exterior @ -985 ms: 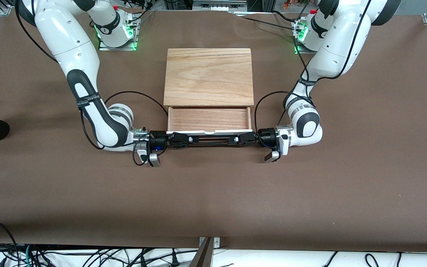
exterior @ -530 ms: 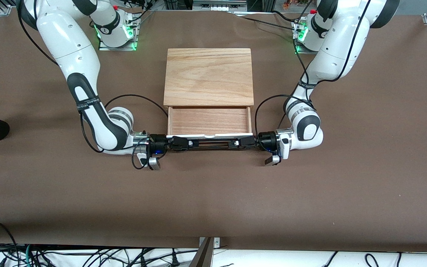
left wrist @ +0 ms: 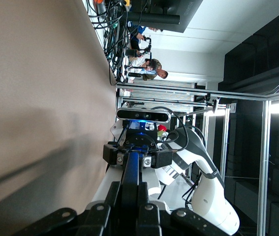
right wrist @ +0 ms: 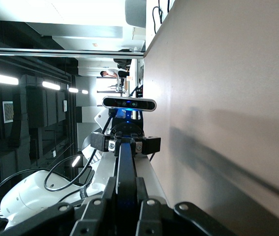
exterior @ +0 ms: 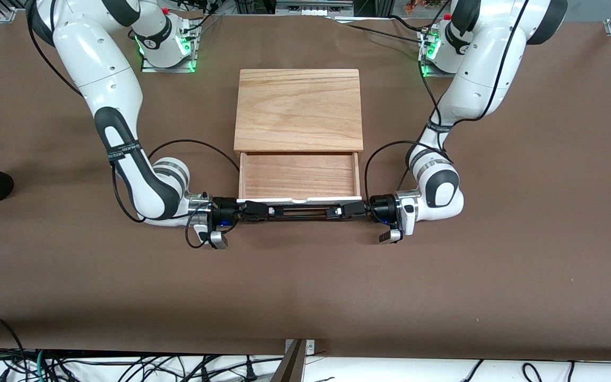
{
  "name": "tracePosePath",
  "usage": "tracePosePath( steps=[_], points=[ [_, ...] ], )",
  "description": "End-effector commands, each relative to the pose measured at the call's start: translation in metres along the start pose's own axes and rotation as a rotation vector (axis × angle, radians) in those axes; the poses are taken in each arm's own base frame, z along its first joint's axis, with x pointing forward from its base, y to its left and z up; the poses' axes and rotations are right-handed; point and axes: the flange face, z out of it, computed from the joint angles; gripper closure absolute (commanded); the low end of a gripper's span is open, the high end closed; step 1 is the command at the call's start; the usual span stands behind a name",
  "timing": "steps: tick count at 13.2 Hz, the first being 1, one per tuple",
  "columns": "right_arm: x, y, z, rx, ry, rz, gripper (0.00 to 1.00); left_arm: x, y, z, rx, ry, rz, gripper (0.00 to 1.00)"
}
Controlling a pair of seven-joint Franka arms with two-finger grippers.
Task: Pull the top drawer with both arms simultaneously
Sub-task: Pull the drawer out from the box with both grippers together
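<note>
The drawer (exterior: pixel 299 176) sticks out from under the oak top (exterior: pixel 299 109), on the side nearer the camera, with its wood floor showing; the left gripper (exterior: pixel 336 211) pinches the black handle (exterior: pixel 300 210) near the left arm's end; the right gripper (exterior: pixel 264 210) pinches it near the right arm's end; both hands are well above the table (exterior: pixel 305 286).

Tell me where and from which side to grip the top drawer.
Grip the top drawer by its thin black bar handle, which runs along the white front. Come in from the bar's two ends, as now: the right gripper and left gripper each clamp one end, so the pull should stay even.
</note>
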Motion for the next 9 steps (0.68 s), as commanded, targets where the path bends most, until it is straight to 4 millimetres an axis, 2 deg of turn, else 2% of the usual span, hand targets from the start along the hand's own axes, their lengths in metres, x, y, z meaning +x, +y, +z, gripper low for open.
tracePosePath(
  steps=[1, 5, 7, 8, 9],
  points=[
    [0.024, -0.016, -0.032, 0.045, 0.073, -0.004, 1.00, 0.022, -0.018, -0.039, 0.058, 0.117, -0.086, 1.00],
    [0.020, -0.003, -0.031, 0.040, 0.070, -0.002, 1.00, 0.024, -0.023, -0.046, 0.070, 0.125, -0.091, 1.00],
    [0.021, -0.004, -0.031, 0.040, 0.070, -0.002, 1.00, 0.027, -0.026, -0.052, 0.078, 0.132, -0.091, 1.00],
    [0.020, -0.004, -0.031, 0.039, 0.068, -0.001, 0.97, 0.034, -0.023, -0.054, 0.081, 0.134, -0.075, 1.00],
    [0.020, -0.005, -0.030, 0.039, 0.067, -0.003, 0.74, 0.034, -0.025, -0.054, 0.081, 0.135, -0.078, 1.00]
  ],
)
